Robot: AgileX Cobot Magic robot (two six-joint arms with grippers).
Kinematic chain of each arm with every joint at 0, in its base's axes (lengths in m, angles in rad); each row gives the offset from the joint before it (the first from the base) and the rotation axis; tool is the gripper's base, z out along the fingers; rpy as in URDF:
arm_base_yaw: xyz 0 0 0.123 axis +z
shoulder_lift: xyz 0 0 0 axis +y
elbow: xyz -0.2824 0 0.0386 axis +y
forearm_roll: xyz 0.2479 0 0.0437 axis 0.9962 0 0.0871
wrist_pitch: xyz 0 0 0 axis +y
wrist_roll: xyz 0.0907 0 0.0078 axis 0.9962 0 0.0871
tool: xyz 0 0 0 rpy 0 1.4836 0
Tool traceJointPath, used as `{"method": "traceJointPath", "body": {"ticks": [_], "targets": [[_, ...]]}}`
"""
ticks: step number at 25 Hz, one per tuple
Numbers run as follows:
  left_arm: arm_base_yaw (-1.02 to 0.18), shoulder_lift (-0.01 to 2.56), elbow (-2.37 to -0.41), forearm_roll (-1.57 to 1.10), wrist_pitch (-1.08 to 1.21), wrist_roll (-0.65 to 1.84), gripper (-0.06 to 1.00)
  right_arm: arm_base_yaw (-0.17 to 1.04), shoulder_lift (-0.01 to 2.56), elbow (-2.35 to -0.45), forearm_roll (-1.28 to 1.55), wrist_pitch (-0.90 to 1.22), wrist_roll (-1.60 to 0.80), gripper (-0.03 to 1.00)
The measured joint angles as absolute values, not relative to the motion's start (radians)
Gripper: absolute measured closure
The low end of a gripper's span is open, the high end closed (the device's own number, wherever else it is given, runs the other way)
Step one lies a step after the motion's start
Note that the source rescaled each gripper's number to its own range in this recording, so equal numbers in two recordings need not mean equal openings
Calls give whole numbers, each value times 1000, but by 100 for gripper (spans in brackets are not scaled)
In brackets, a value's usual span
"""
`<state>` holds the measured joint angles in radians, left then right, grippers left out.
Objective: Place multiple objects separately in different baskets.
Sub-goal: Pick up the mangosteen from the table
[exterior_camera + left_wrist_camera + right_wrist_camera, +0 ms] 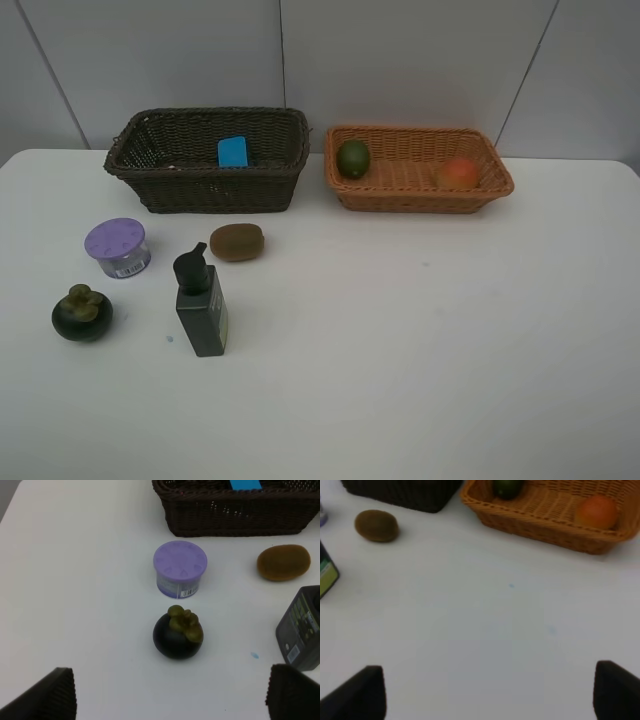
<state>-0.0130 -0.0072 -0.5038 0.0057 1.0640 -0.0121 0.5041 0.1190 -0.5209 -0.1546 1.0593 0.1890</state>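
1. The left gripper [172, 700] hangs over the white table [400, 350] with its jaws spread wide and nothing between them. The dark mangosteen [177, 636] sits just ahead of it.
2. The right gripper [490, 695] is also wide apart and empty, above bare tabletop in front of the orange-tan basket [545, 527].
3. At the back left of the high view, the blue eraser block [232, 152] sits inside the dark brown basket [205, 190]. The rest of its floor is too shadowed to tell.
4. In the orange-tan basket, the green fruit [353, 158] lies at the left end and the orange-red fruit [458, 173] toward the right, well apart.
5. Out on the table, the purple-lidded jar [116, 246] and brown kiwi [237, 242] lie near the dark basket. The dark green pump bottle [201, 305] stands upright in front of the kiwi, and the mangosteen sits in front of the jar.
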Motion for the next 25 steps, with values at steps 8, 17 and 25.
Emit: {"method": "traceJointPath", "body": {"ticks": [8, 17, 25], "targets": [[-13, -7, -504, 6, 1064, -12, -6, 207, 113, -521, -155, 1059, 189, -3], [-13, -7, -504, 6, 1064, -12, -6, 63, -3, -521, -155, 1059, 189, -3], [-13, -7, -504, 6, 1064, -12, -6, 52, -3, -521, -155, 1059, 189, -3]]}}
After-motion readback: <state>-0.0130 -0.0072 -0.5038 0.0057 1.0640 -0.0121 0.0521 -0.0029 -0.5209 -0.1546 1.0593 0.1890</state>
